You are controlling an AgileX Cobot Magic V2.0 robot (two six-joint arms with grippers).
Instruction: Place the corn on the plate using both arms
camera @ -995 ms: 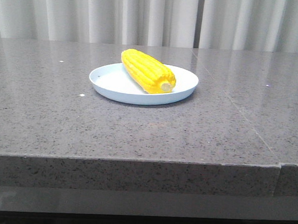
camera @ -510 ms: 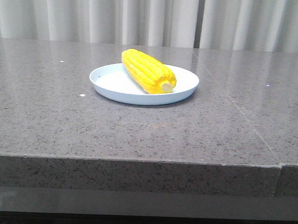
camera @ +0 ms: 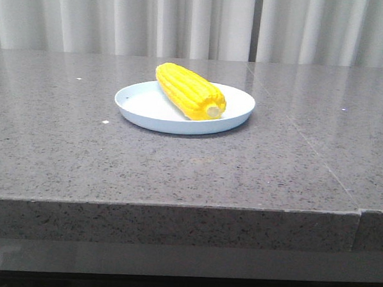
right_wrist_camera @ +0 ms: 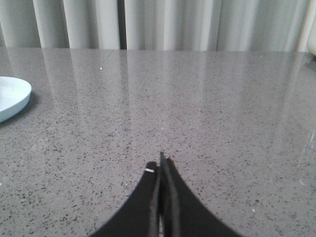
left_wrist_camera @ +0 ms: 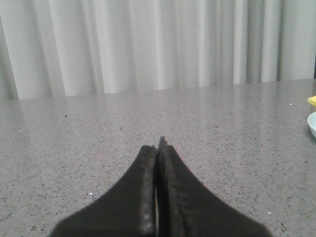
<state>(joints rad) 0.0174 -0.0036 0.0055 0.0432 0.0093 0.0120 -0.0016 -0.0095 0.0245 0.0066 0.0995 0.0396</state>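
Note:
The yellow corn (camera: 189, 90) lies across the pale blue plate (camera: 142, 105) on the grey stone table in the front view, its pale stub end toward the camera. No arm shows in the front view. In the left wrist view my left gripper (left_wrist_camera: 157, 144) is shut with nothing between its fingers, well above bare table; the plate's rim (left_wrist_camera: 312, 123) and a sliver of corn (left_wrist_camera: 312, 100) peek in at the frame's edge. My right gripper (right_wrist_camera: 161, 160) is also shut and empty, with the plate's edge (right_wrist_camera: 12, 96) off to one side.
White curtains hang behind the table. The table's front edge (camera: 175, 207) runs across the front view, with a seam (camera: 307, 140) in the stone to the right of the plate.

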